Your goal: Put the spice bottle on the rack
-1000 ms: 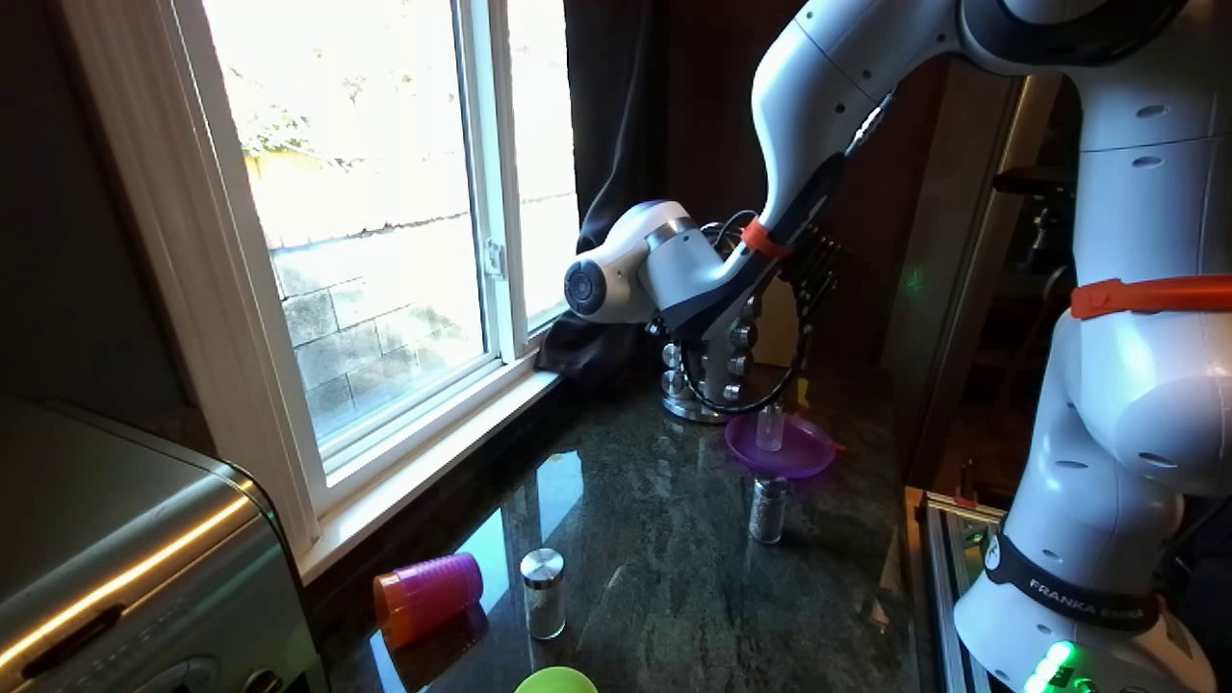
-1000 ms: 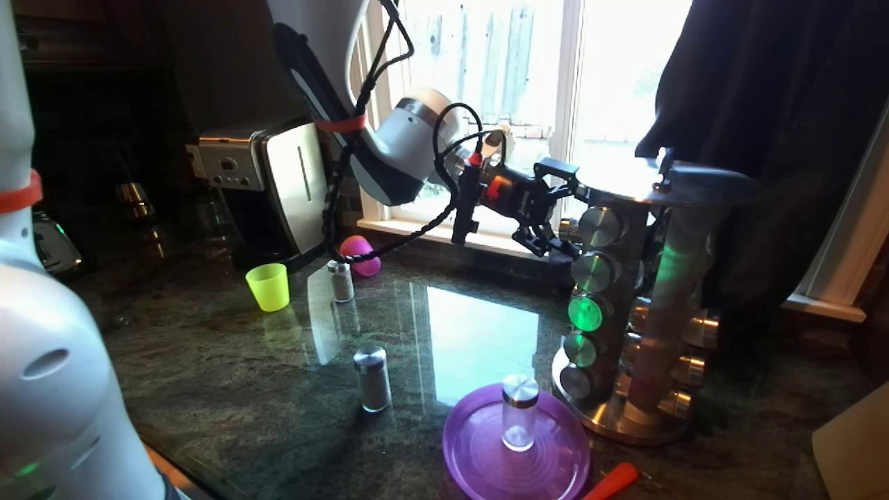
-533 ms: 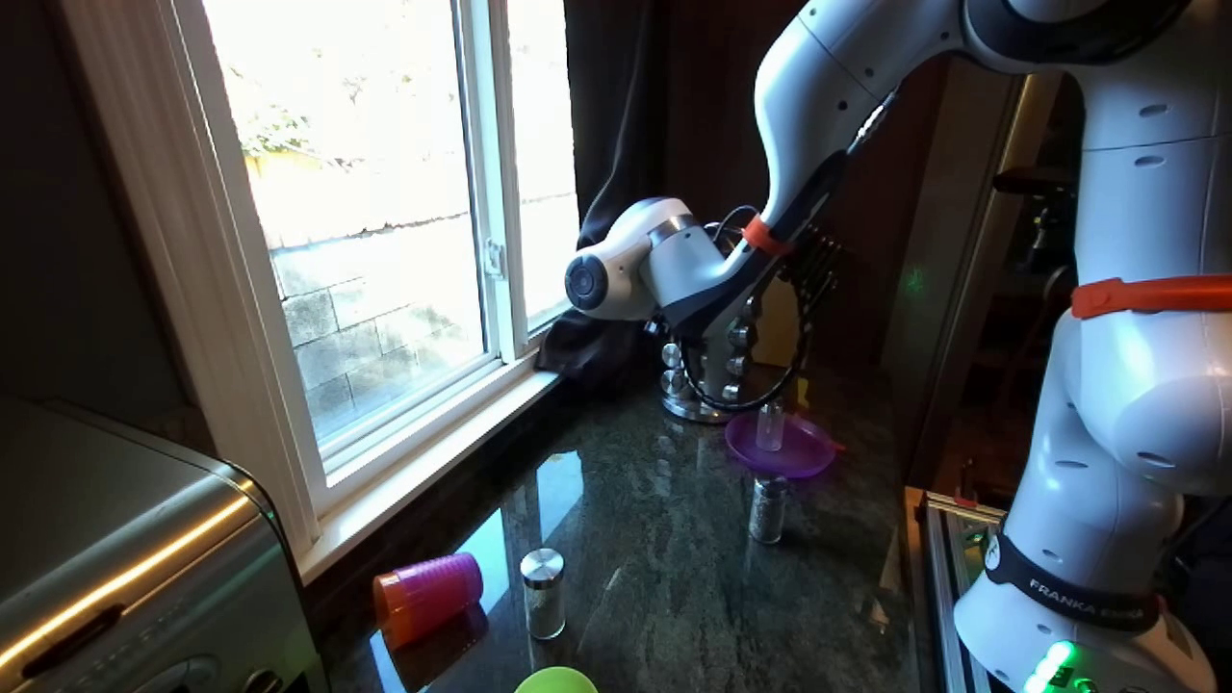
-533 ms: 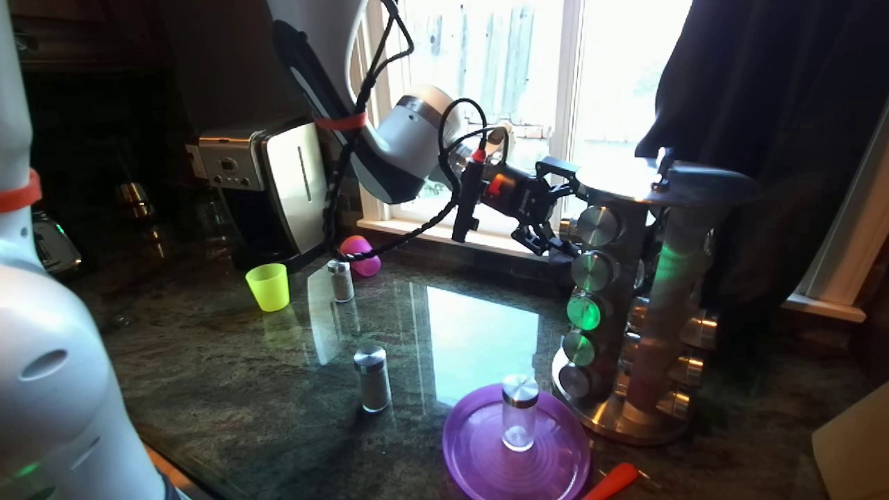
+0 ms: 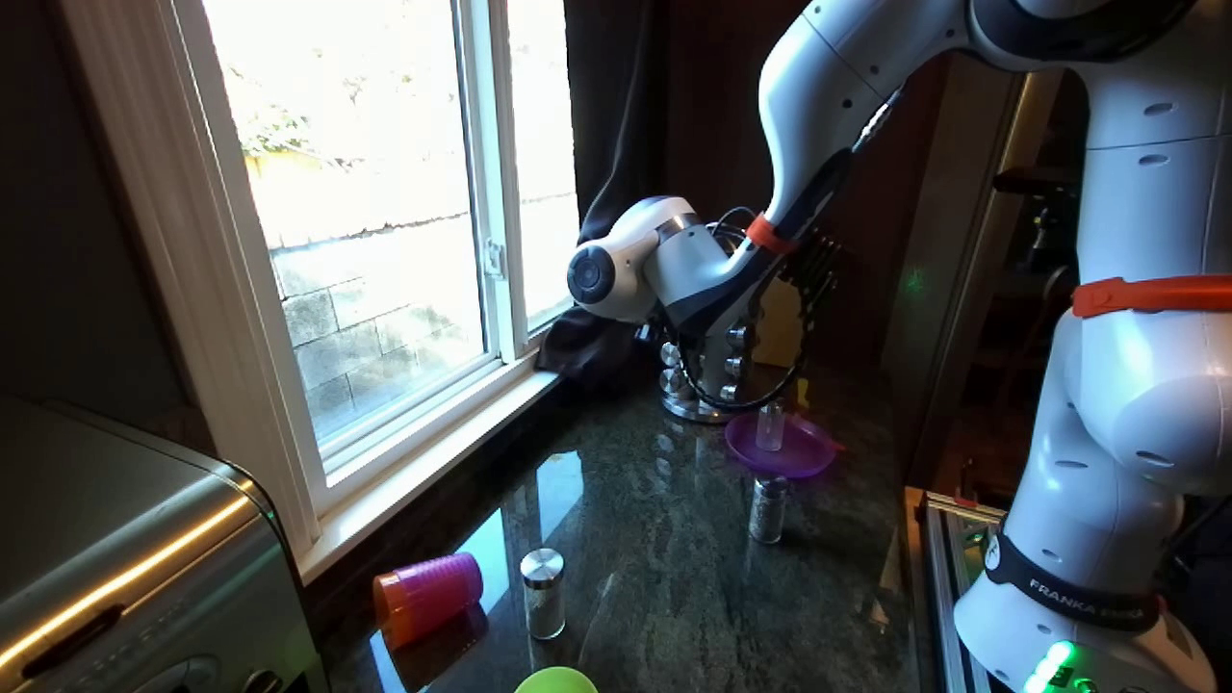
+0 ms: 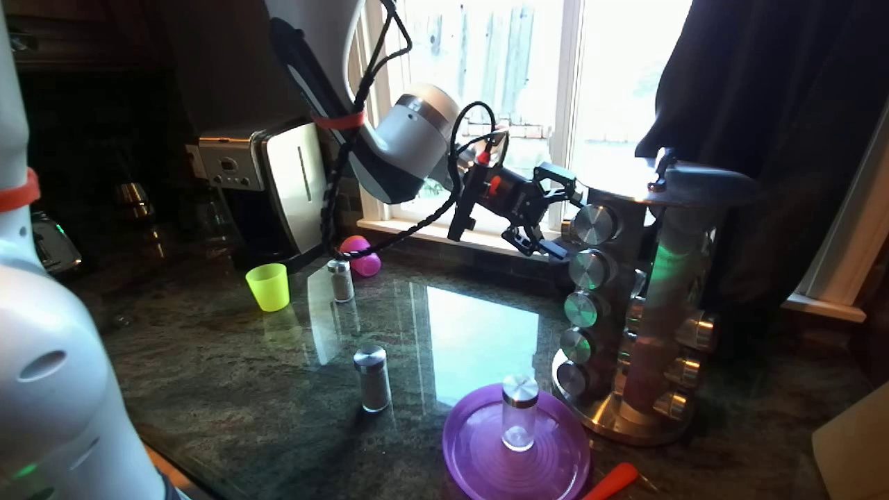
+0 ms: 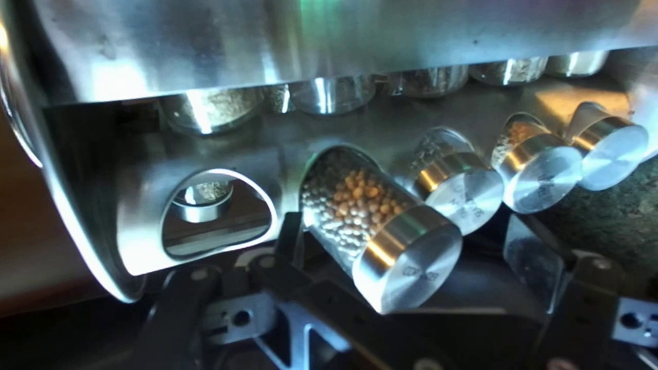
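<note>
The rack (image 6: 668, 305) is a tall shiny tower with silver-lidded jars; its base (image 5: 695, 412) shows behind the arm in an exterior view. In the wrist view, the rack (image 7: 216, 46) fills the upper part. A spice bottle with orange-brown seeds (image 7: 354, 205) sits slanted in a rack hole, jutting out farther than its neighbours. An empty hole (image 7: 218, 246) is beside it, toward the rack's top disc. My gripper (image 7: 411, 252), also in an exterior view (image 6: 566, 226), is open around the bottle. One finger is close to its glass; contact is unclear. The other stands apart.
Three more silver-lidded bottles stand out: one on the purple plate (image 6: 479, 444), one on the counter (image 6: 374, 380), one (image 6: 341, 282) near the pink cup (image 6: 362, 255) and yellow-green cup (image 6: 268, 287). An orange handle (image 6: 615, 481) lies by the plate. The window is behind.
My gripper has drawn back slightly from the rack and tilted a little. The rack's lids have shifted slightly left in an exterior view, as if the rack turned. Counter objects have not moved.
</note>
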